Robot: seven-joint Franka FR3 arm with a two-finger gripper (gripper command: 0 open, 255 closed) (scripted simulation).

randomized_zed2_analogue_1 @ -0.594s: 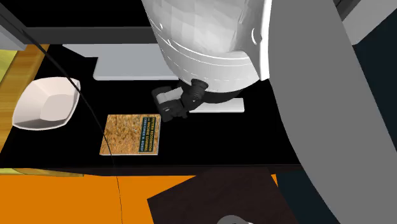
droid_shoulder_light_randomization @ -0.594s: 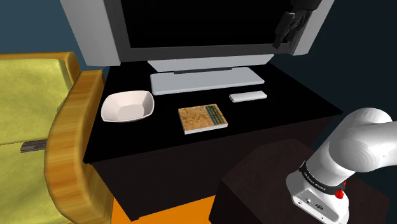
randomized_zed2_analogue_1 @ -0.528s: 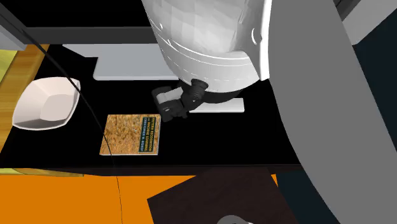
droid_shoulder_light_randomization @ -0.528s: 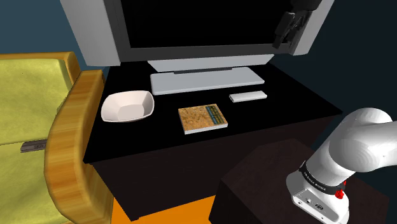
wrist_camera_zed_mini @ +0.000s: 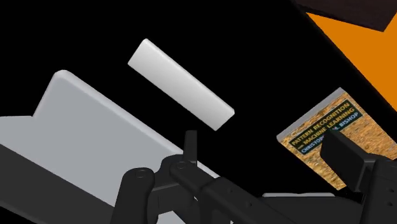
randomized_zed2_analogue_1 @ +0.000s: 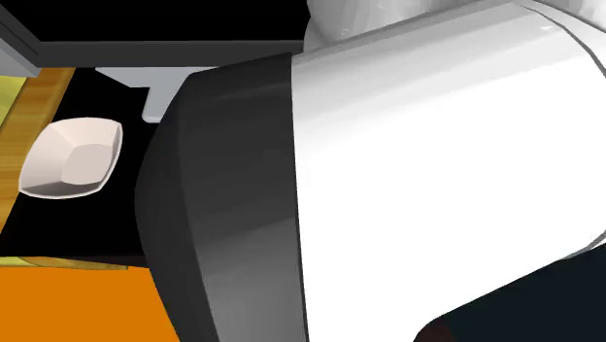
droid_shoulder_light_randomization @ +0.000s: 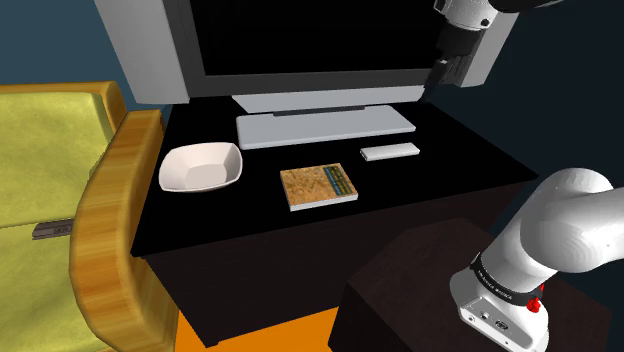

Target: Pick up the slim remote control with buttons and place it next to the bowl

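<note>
The slim remote (droid_shoulder_light_randomization: 389,152) is a plain white bar lying flat on the black table (droid_shoulder_light_randomization: 250,225), just in front of the TV's grey base (droid_shoulder_light_randomization: 325,127). The white bowl (droid_shoulder_light_randomization: 201,167) sits toward the shoulder view's left, with a brown-covered book (droid_shoulder_light_randomization: 318,186) between the two. My gripper (droid_shoulder_light_randomization: 447,70) hangs high above the remote, before the TV's lower right corner. In the wrist view its fingers (wrist_camera_zed_mini: 348,158) stand apart, open and empty, with the remote (wrist_camera_zed_mini: 180,84) and the book (wrist_camera_zed_mini: 329,136) below them. The bowl (randomized_zed2_analogue_1: 73,155) also appears in the second exterior view.
A large TV (droid_shoulder_light_randomization: 300,40) stands along the back of the table. A yellow sofa with a curved wooden arm (droid_shoulder_light_randomization: 110,200) borders the table on the bowl's side. My dark stand (droid_shoulder_light_randomization: 420,280) sits at the front, over orange floor (droid_shoulder_light_randomization: 270,335). My arm's thick link (randomized_zed2_analogue_1: 388,194) blocks most of the second exterior view.
The hand has come down a little in the shoulder view, its white wrist now showing. In the second exterior view the arm has swung in front of the book and remote.
</note>
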